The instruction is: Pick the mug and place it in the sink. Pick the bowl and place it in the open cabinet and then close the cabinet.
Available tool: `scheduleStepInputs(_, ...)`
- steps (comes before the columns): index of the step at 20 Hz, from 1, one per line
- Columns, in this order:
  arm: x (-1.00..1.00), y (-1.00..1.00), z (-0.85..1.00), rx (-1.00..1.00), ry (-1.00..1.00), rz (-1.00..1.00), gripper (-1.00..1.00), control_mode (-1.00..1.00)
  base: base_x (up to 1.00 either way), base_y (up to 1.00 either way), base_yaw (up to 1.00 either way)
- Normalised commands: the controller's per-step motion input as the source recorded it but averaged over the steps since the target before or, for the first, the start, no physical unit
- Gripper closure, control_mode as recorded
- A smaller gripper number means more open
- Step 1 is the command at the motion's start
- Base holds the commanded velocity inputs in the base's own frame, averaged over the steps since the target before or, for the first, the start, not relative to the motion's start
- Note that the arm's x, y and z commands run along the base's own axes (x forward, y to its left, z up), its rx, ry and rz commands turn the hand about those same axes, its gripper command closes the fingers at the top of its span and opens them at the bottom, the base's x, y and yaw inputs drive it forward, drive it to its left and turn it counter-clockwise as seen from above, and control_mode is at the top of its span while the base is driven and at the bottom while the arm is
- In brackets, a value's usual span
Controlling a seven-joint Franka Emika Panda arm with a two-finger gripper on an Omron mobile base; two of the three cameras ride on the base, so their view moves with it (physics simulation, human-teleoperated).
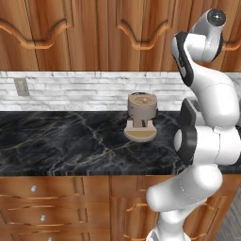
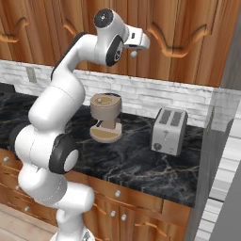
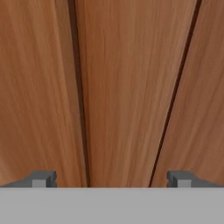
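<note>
The cabinet [image 1: 94, 33] runs along the wall above the counter as reddish-brown wooden doors with curved moulding, and every door in view stands shut. My arm is raised high, with the hand right in front of these doors [image 2: 188, 37]. My gripper [image 3: 112, 179] is open, fingertips wide apart with nothing between them, facing the wood panels [image 3: 122, 87] from very close. In the right base view the gripper [image 2: 143, 43] points at the cabinet face. The mug, the bowl and the sink are out of view.
A beige coffee machine [image 1: 141, 117] with a round base stands on the black marble counter [image 1: 61, 141]. A silver toaster [image 2: 168, 130] sits to its right. Lower drawers with round knobs [image 1: 42, 202] are beneath. A grey wall [image 2: 221, 155] bounds the right end.
</note>
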Motion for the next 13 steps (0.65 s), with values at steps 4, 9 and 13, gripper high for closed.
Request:
scheduleStepInputs(4,0.34,-0.06,-0.04,0.05,-0.17,0.0,-1.0,-1.0,0.0,0.0,0.0)
scheduleStepInputs(9,0.21,-0.02,-0.03,0.03,-0.12,0.0,-1.0,-1.0,0.0,0.0,0.0)
scheduleStepInputs(13,-0.41,0.0,0.0,0.0,0.0,0.0,-1.0,-1.0,0.0,0.0,0.0)
